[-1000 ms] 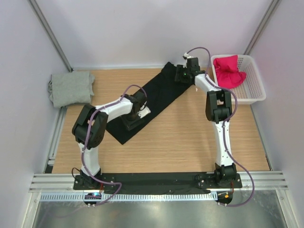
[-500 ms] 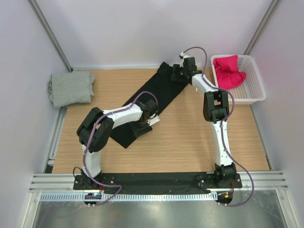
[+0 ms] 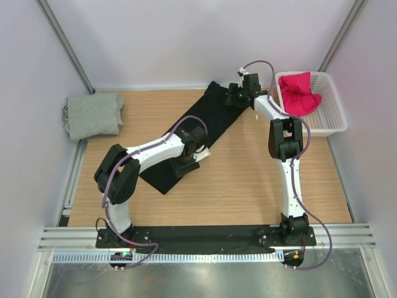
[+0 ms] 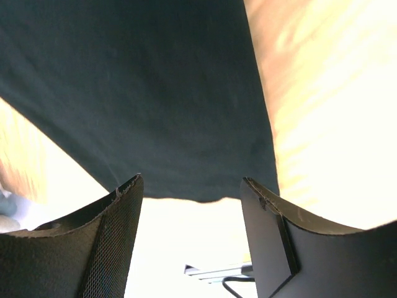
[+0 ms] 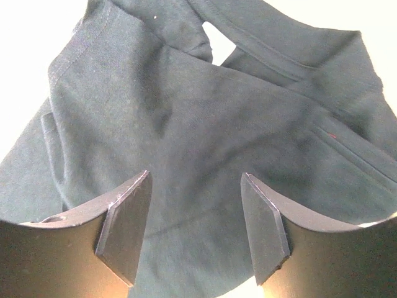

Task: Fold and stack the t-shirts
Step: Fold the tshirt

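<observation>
The black t-shirt (image 3: 211, 121) lies as a long narrow strip running diagonally from the back middle toward the near left. My left gripper (image 3: 185, 166) hangs open and empty over its near end. In the left wrist view the gripper (image 4: 192, 186) is just past the cloth's edge (image 4: 155, 93). My right gripper (image 3: 236, 98) is open and empty over the far collar end. It also shows in the right wrist view (image 5: 195, 180) above the cloth (image 5: 205, 112). The grey t-shirt (image 3: 93, 115) lies folded at the far left. The magenta-red t-shirt (image 3: 298, 93) lies crumpled in the basket.
A white mesh basket (image 3: 329, 115) stands at the back right corner. White walls close in the wooden table (image 3: 248, 180) on three sides. A metal rail (image 3: 205, 236) with the arm bases runs along the near edge.
My left gripper has shifted right and toward the near end of the black t-shirt. My right gripper has stayed near the collar end with only a slight wobble.
</observation>
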You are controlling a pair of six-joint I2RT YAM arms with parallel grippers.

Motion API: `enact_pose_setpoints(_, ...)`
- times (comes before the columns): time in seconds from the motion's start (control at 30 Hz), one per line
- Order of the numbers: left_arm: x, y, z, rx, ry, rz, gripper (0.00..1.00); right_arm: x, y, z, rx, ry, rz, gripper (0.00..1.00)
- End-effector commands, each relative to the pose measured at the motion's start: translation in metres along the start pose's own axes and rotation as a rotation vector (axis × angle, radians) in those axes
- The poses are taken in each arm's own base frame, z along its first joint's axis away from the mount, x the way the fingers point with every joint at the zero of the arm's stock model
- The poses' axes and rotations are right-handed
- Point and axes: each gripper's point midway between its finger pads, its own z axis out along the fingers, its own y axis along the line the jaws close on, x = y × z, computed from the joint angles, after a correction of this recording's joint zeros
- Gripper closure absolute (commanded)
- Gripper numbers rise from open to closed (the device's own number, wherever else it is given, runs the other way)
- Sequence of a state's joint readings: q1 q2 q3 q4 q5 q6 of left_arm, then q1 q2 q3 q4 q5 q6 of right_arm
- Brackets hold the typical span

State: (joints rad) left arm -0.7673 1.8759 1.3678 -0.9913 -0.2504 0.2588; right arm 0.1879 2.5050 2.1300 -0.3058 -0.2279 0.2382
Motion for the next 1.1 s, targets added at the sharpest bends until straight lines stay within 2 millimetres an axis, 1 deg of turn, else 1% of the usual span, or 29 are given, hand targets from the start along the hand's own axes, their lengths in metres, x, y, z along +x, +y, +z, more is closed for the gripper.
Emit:
enact_pose_setpoints(0.0, 0.024, -0.010, -0.022, 0.046, 0.012, -0.026, 0.35, -0.056, 0.016, -0.049, -0.033, -0.108, 0.004, 0.35)
enact_pose_setpoints(0.1, 0.036, -0.023, -0.021, 0.090, 0.027, -0.029, 0.35, -0.059, 0.010, -0.052, -0.022, -0.114, 0.013, 0.35)
enact_pose_setpoints(0.13, 0.043, -0.028, -0.017, 0.108, 0.046, -0.029, 0.36, -0.059, 0.007, -0.053, -0.016, -0.113, 0.014, 0.35)
enact_pose_setpoints(0.2, 0.046, -0.035, -0.017, 0.136, 0.052, -0.030, 0.36, -0.057, 0.006, -0.053, -0.009, -0.111, 0.009, 0.35)
enact_pose_setpoints(0.27, 0.048, -0.039, -0.016, 0.155, 0.055, -0.028, 0.37, -0.047, 0.005, -0.052, -0.011, -0.084, 0.021, 0.35)
enact_pose_setpoints(0.3, 0.049, -0.040, -0.015, 0.160, 0.058, -0.027, 0.36, -0.037, 0.004, -0.050, -0.012, -0.062, 0.033, 0.35)
enact_pose_setpoints(0.4, 0.052, -0.046, -0.012, 0.189, 0.075, -0.024, 0.37, -0.023, 0.001, -0.048, -0.013, -0.025, 0.052, 0.35)
enact_pose_setpoints(0.6, 0.058, -0.062, 0.000, 0.261, 0.122, -0.023, 0.41, -0.001, -0.008, -0.038, 0.003, 0.023, 0.051, 0.35)
enact_pose_setpoints(0.67, 0.060, -0.066, 0.006, 0.272, 0.137, -0.023, 0.42, -0.002, -0.007, -0.037, 0.000, 0.019, 0.048, 0.35)
enact_pose_setpoints(0.7, 0.060, -0.068, 0.007, 0.286, 0.142, -0.015, 0.42, 0.000, -0.009, -0.034, 0.001, 0.024, 0.052, 0.35)
enact_pose_setpoints(0.87, 0.061, -0.071, 0.012, 0.302, 0.160, -0.014, 0.44, -0.004, -0.010, -0.032, 0.004, 0.012, 0.042, 0.35)
enact_pose_setpoints(0.9, 0.060, -0.071, 0.013, 0.303, 0.162, -0.012, 0.46, -0.004, -0.010, -0.032, 0.006, 0.012, 0.040, 0.35)
enact_pose_setpoints(0.97, 0.059, -0.077, 0.014, 0.343, 0.165, -0.023, 0.54, -0.003, -0.012, -0.030, 0.009, 0.011, 0.034, 0.34)
enact_pose_setpoints(1.0, 0.059, -0.078, 0.014, 0.349, 0.168, -0.023, 0.59, -0.004, -0.011, -0.029, 0.010, 0.006, 0.030, 0.35)
enact_pose_setpoints(1.03, 0.058, -0.080, 0.014, 0.361, 0.168, -0.022, 0.68, -0.002, -0.014, -0.027, 0.015, 0.009, 0.031, 0.35)
enact_pose_setpoints(1.07, 0.058, -0.081, 0.014, 0.370, 0.174, -0.024, 0.72, -0.001, -0.014, -0.023, 0.015, 0.009, 0.031, 0.34)
